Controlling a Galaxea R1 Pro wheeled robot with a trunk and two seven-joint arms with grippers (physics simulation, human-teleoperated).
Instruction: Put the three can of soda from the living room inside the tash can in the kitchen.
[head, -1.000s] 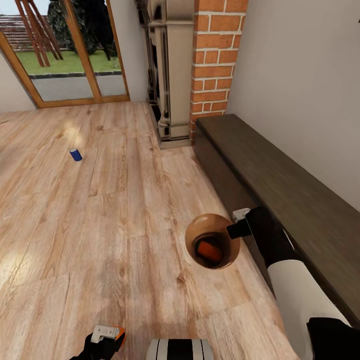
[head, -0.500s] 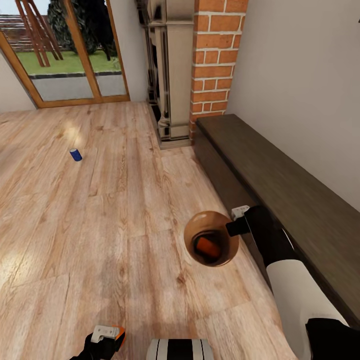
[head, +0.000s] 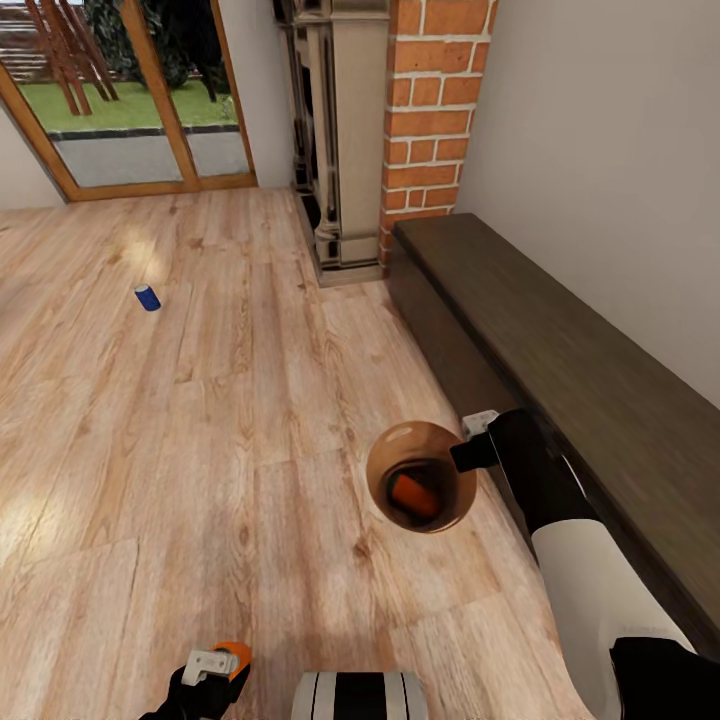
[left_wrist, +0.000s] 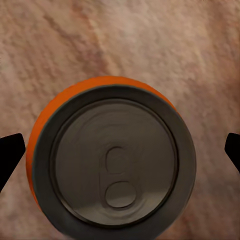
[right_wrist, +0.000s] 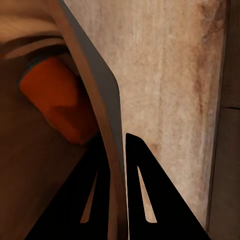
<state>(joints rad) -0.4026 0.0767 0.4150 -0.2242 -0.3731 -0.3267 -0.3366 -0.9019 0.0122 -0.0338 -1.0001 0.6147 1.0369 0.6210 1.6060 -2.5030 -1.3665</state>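
Light wood floor (head: 200, 420), dark bench (head: 580, 380) along the right wall, brick chimney (head: 430, 110) beyond. Brown bin (head: 422, 476) held off the floor just beside the bench, right gripper (right_wrist: 114, 150) pinched on its rim (one finger either side of the wall). One orange can (head: 412, 495) inside the bin. Second orange can (left_wrist: 112, 157) between the left gripper (head: 215, 665) fingers; contact not visible, so grip unclear. Blue can (head: 148, 297) on the floor, well apart, near the glass doors (head: 130, 90).
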